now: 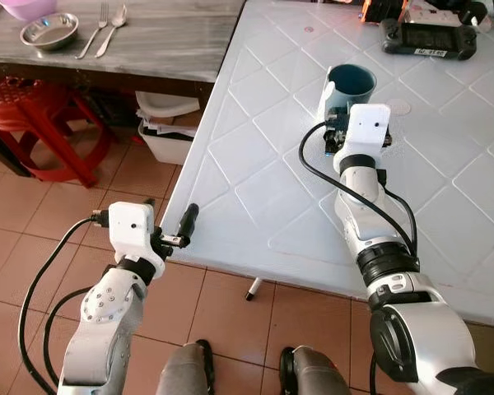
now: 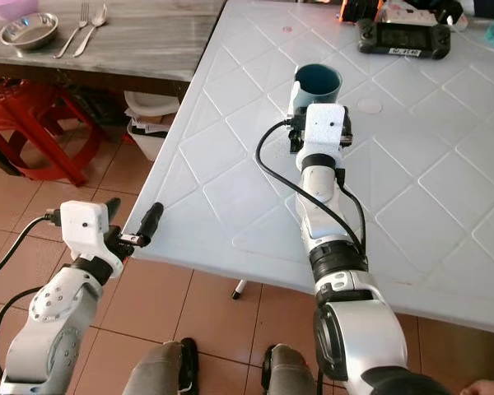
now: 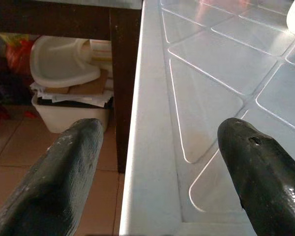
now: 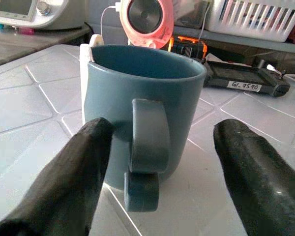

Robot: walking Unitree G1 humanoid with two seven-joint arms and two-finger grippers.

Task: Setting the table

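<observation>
A blue mug (image 1: 351, 82) stands upright on the white table (image 1: 255, 164), its handle (image 4: 146, 147) turned toward my right gripper (image 4: 162, 132). That gripper is open, level with the mug's lower half, one black finger (image 4: 78, 177) on each side of the handle and just short of the mug. A white object (image 4: 84, 64) leans against the mug's left side. My left gripper (image 1: 169, 216) is open at the table's near left edge (image 3: 152, 147), holding nothing. A metal bowl (image 1: 49, 30), a fork (image 1: 95, 29) and a spoon (image 1: 114, 25) lie on the wooden table (image 1: 173, 45) at the far left.
A black controller (image 1: 428, 37) lies at the white table's far side. A pink bowl (image 1: 26, 6) sits by the metal bowl. Red stools (image 1: 33, 115) and a white bin (image 1: 169, 136) stand on the tiled floor by the wooden table.
</observation>
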